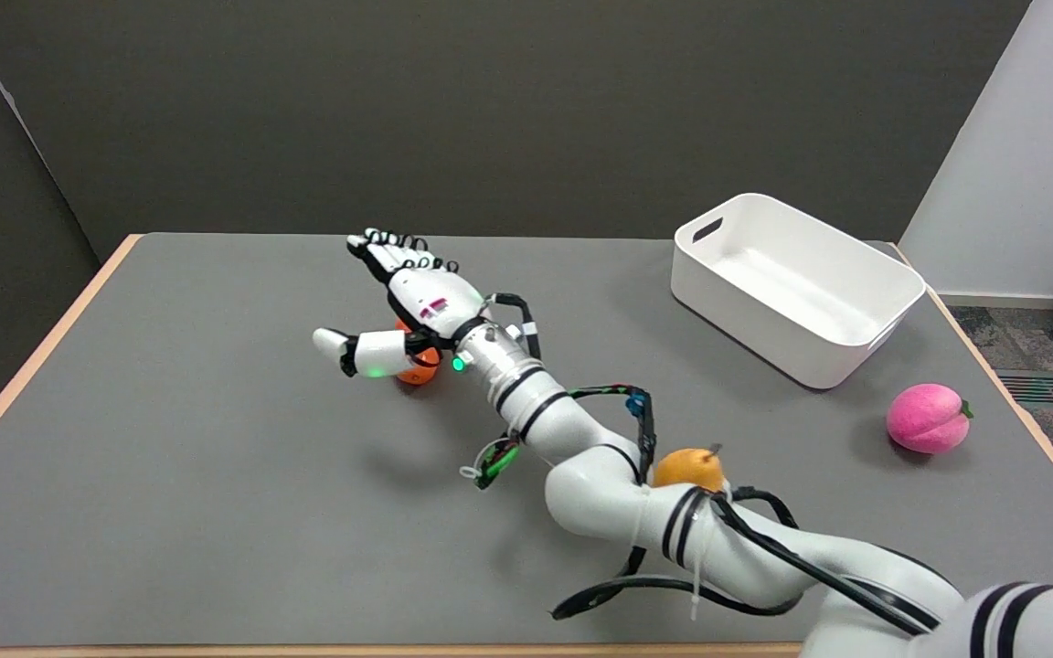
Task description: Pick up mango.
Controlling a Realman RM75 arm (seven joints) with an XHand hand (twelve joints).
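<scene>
My right hand [419, 294] hangs over the table's middle left, palm down, fingers stretched toward the far edge and thumb [371, 352] spread out to the left. Just beneath the palm and wrist lies an orange-red fruit [419, 369], seemingly the mango, mostly hidden by the hand and thumb. The fingers are not closed round it, and whether the palm touches it cannot be told. The arm reaches in from the lower right.
A round orange fruit with a stem [689, 468] sits right behind the arm's elbow. A pink peach [927, 418] lies near the right edge. A white bin [796, 288] stands at the back right. The grey table [170, 439] has a wooden rim.
</scene>
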